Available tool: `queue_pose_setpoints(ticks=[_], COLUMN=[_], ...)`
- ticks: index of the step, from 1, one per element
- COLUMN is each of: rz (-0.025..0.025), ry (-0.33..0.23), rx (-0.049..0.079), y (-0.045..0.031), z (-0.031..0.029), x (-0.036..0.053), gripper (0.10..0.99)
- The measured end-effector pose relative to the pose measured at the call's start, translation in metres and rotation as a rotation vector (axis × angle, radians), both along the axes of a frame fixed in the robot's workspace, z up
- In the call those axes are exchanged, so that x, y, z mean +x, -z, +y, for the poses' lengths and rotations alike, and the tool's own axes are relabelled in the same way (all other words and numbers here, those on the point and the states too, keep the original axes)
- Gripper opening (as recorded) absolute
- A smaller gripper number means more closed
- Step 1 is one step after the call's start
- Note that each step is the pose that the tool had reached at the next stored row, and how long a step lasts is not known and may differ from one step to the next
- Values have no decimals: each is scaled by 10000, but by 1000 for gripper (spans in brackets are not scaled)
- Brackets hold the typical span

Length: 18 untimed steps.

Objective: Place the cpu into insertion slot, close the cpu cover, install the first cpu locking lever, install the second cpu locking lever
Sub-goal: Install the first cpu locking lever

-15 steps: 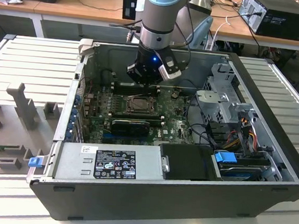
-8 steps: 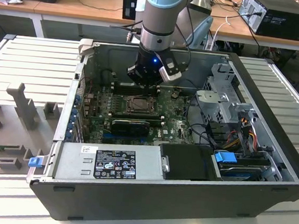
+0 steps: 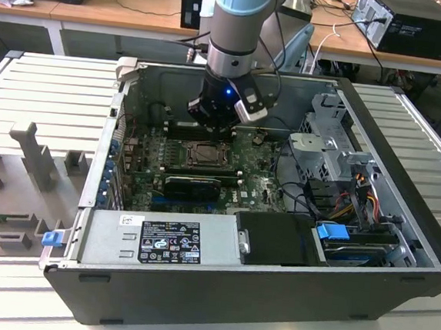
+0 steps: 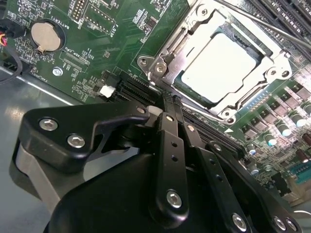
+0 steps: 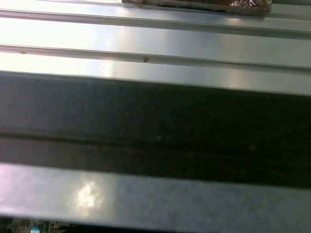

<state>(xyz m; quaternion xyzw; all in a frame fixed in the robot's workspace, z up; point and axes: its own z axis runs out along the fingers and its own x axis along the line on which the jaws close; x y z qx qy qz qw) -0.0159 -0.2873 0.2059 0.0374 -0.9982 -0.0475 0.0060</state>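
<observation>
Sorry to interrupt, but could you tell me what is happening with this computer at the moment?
A robot arm is working inside an open desktop case that lies on its side. Its gripper hangs just above the green motherboard, close to the processor socket. In the second wrist view the cpu already sits in the insertion slot, and the cpu cover lies down around it, framing its pale top. The gripper appears to hold nothing.
</observation>
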Motion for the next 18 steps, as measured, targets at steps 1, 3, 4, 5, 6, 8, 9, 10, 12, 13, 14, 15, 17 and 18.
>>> queue_pose_setpoints(ticks=[1,3,4,5,6,8,9,10,12,13,14,15,17,18], rz=[0,0,1,2,2,1,1,1,-5,-2,1,3,-1,-3], ry=[0,-2,0,0,0,0,0,0,0,0,0,1,1,0], rx=[-6,-19,-28,-38,-48,-104,-120,-132,-129,-138,-144,-132,-103,-99], y=[3,10,12,14,15,23,25,27,40,43,47,49,47,35], z=[0,0,0,0,0,-1,0,0,2,1,0,-2,0,0], x=[0,0,0,0,0,0,0,0,1,1,0,0,1,1], gripper=[106,106,106,106,106,106,106,106,106,106,106,106,106,106])
